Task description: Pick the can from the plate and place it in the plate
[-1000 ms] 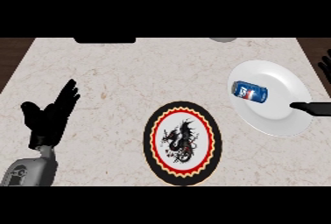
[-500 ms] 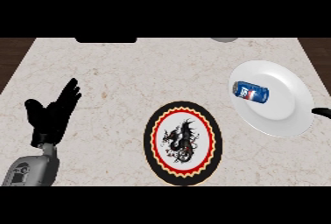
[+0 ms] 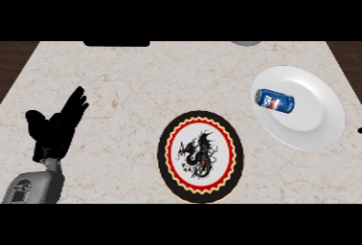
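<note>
A blue cylindrical drinks can with a red-and-white label [image 3: 274,101] lies on its side on the upper left part of a plain white round plate [image 3: 311,131] at the right of the pale speckled stone counter [image 3: 141,76]. Beside it, apart and toward the middle, sits a black round plate ringed in red and yellow with a dragon figure at its centre [image 3: 201,156]; nothing lies on it.

The robot's right hand, visible a second ago as a dark shape reaching in at the white plate's right rim, has slid out: half a second ago only a sliver showed, and now just a dark speck sits at the right edge, too little to say how its fingers stand. The can has not shifted meanwhile.

The left hand [image 3: 53,125] rests at the left of the counter, fingers straight and spread upward, holding nothing.

The can is on the white plate with no hand near it, though why the right hand withdrew, and so whether the transfer is done, is unclear.
</note>
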Robot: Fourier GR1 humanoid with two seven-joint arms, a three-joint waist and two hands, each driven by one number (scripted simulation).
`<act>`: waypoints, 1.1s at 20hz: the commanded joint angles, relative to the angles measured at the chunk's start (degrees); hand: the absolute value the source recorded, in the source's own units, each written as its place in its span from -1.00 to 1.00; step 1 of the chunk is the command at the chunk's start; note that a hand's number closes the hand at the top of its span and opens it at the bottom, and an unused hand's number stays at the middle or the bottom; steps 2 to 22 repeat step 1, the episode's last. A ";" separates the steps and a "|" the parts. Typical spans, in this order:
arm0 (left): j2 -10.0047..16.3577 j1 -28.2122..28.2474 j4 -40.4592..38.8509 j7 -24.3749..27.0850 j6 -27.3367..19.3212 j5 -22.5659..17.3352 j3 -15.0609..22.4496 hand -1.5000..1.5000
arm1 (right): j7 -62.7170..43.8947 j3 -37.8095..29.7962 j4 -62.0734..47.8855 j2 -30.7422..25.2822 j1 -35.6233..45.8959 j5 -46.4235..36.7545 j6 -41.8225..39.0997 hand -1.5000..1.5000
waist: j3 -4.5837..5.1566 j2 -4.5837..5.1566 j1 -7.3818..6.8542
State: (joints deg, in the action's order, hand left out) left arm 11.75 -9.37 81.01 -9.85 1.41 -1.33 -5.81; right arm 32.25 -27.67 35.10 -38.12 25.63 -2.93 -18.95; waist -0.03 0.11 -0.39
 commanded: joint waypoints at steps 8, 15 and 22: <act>-0.49 -1.68 -3.24 2.33 0.13 0.41 -0.61 0.00 | 3.03 0.17 -9.49 -4.27 4.53 -1.65 -0.77 -1.00 | -0.04 0.17 -0.31; -0.49 -1.68 -3.24 2.33 0.13 0.41 -0.61 0.00 | 3.03 0.17 -9.49 -4.27 4.53 -1.65 -0.77 -1.00 | -0.04 0.17 -0.31; -0.49 -1.68 -3.24 2.33 0.13 0.41 -0.61 0.00 | 3.03 0.17 -9.49 -4.27 4.53 -1.65 -0.77 -1.00 | -0.04 0.17 -0.31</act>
